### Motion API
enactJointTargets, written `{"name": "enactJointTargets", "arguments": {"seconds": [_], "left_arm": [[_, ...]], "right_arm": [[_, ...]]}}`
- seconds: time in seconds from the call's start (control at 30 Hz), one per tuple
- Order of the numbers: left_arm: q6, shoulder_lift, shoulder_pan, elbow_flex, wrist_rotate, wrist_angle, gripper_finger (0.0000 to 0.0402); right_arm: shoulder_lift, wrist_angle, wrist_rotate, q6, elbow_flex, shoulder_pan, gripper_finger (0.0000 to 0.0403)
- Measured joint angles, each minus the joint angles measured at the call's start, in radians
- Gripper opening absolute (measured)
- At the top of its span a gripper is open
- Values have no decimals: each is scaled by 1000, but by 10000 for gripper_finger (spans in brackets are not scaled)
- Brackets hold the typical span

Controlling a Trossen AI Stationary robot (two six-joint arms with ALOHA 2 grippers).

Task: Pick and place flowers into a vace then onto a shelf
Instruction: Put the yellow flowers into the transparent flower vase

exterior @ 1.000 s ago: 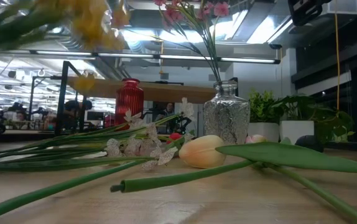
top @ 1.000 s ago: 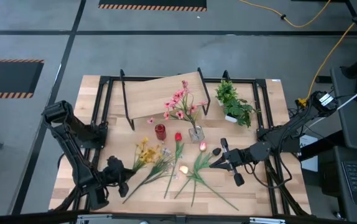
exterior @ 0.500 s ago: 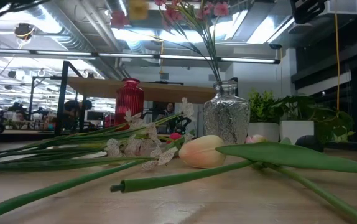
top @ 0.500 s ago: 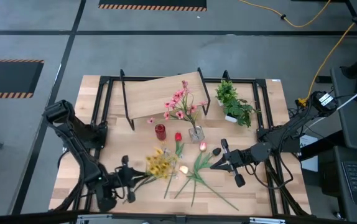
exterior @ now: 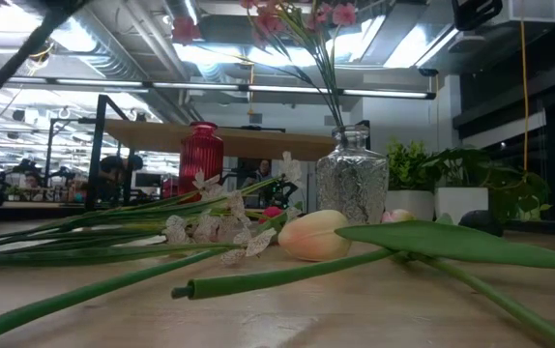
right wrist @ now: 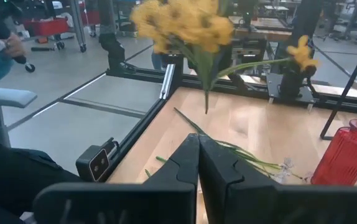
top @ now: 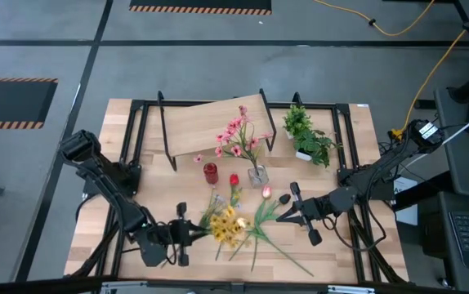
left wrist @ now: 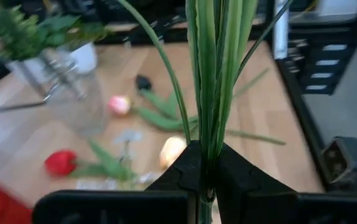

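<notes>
Yellow flowers on thin green stems, clamped in left hand, lifted over worktop front. Loose stems, tulip heads below. Pink blooms already in clear vase; red vase beside, shelf behind. Right hand closed, empty, near loose stems.

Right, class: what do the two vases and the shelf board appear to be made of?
Red vase: probably glass, glossy, ribbed, light glowing through it. Clear vase: likely textured glass, see-through, with stems visible inside. Shelf: light wood or wood-look board with a matte grain, on thin black legs that look like metal.
</notes>
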Motion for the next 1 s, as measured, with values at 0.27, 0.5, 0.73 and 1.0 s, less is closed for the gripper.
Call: {"name": "enactJointTargets", "arguments": {"seconds": [0.27, 0.5, 0.73, 1.0], "left_arm": [[179, 0, 68, 0, 120, 130, 17], [347, -1, 145, -29, 285, 372, 17], [490, -1, 228, -187, 412, 764, 17], [568, -1, 295, -201, 429, 801, 17]], "right_arm": [[0, 4, 0, 1, 0, 0, 12], [0, 3, 0, 0, 0, 0, 12], [0, 8, 0, -1, 0, 0, 12], [29, 30, 0, -3, 0, -20, 12]]}}
